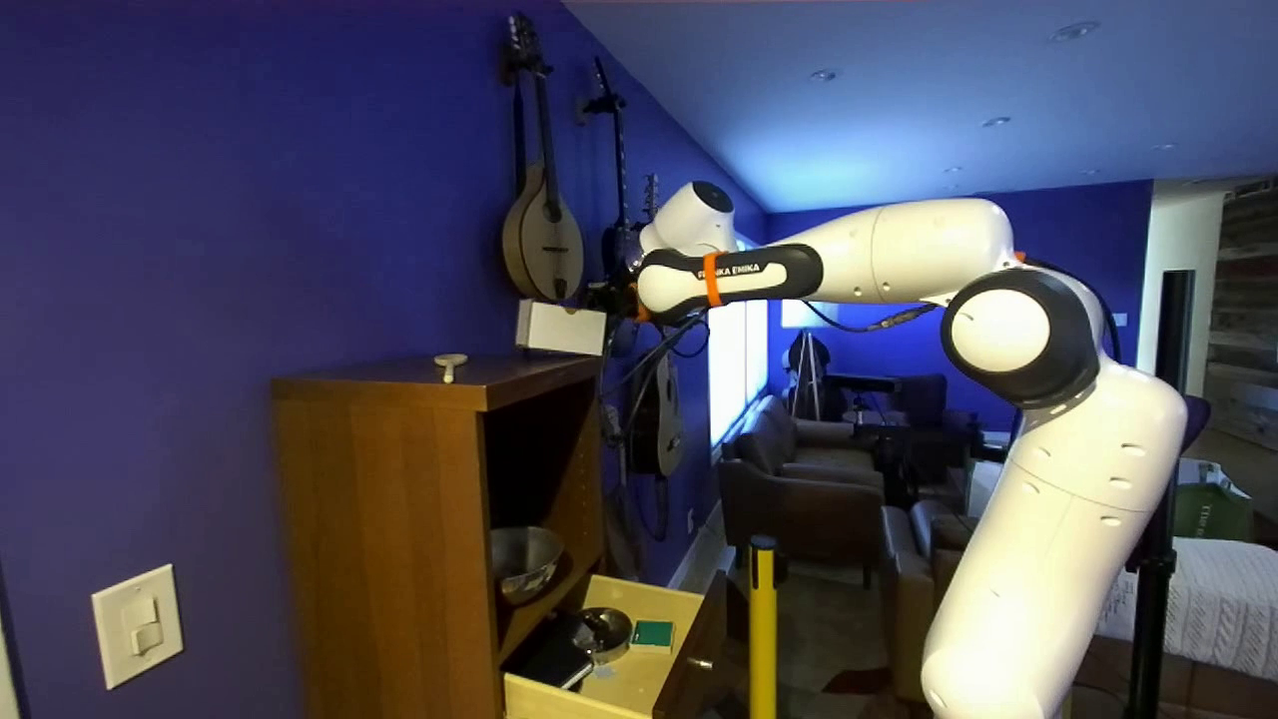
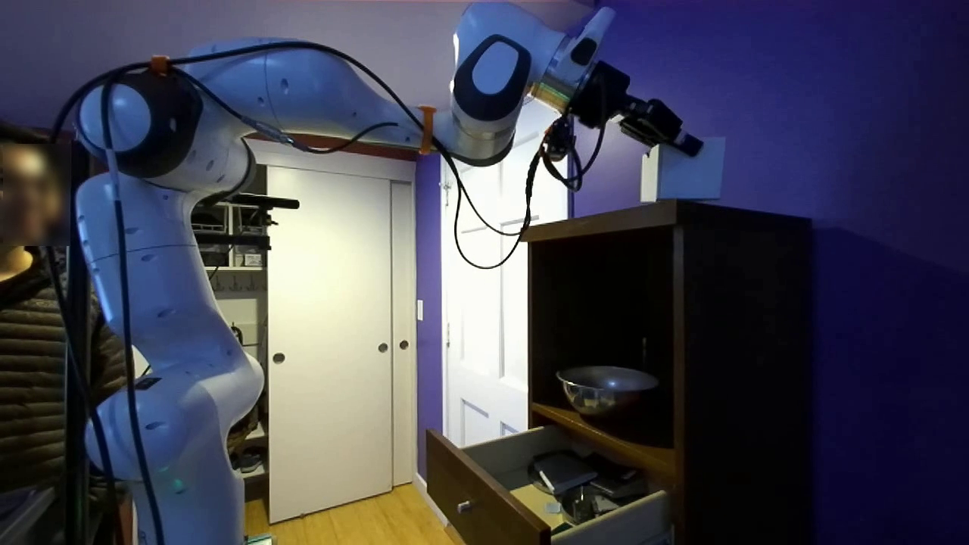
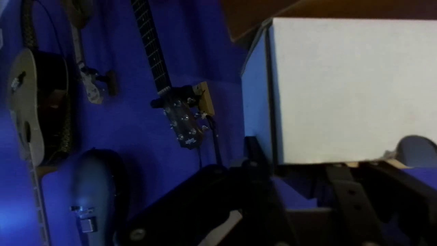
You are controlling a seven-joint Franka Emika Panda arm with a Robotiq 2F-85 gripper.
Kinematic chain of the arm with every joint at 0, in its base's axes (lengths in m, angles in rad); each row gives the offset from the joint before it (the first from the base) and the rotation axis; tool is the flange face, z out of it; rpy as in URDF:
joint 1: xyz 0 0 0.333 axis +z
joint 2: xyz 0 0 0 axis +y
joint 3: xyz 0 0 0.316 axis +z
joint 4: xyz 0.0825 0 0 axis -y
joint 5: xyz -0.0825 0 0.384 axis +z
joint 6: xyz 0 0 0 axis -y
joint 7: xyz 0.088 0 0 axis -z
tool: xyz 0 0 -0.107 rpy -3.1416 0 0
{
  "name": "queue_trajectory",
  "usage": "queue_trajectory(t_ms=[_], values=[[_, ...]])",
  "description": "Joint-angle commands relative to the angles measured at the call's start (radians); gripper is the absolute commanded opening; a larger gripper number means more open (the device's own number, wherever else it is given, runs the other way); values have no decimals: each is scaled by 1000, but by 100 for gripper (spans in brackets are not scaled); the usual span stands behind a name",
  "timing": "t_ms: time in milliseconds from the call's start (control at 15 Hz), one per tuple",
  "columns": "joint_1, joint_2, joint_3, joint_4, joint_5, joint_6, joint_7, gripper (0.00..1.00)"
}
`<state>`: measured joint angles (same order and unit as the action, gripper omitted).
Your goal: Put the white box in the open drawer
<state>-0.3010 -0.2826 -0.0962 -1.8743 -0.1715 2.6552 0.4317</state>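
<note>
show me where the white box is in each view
In an exterior view: the white box, slightly left of and above centre.
In an exterior view: the white box, upper right.
In the wrist view: the white box, large, upper right, cut off by the right edge.
Shared landmark: the brown cabinet, below it in both exterior views, top right in the wrist view.

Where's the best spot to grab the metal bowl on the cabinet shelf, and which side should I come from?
Probably the front rim of the metal bowl, pinched inside and out, coming through the open front of the cabinet, above the open drawer. The bowl sits mouth up and flares toward its rim, while the cabinet closes off the sides and top.
</note>
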Motion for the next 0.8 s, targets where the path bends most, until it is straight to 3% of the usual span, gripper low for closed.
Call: queue_trajectory(t_ms=[0, 533, 733], values=[[-22, -38, -37, -20, 71, -64, 66, 4], [-206, -146, -76, -107, -19, -229, 271, 4], [-190, -202, -103, -157, -9, -427, 139, 4]])
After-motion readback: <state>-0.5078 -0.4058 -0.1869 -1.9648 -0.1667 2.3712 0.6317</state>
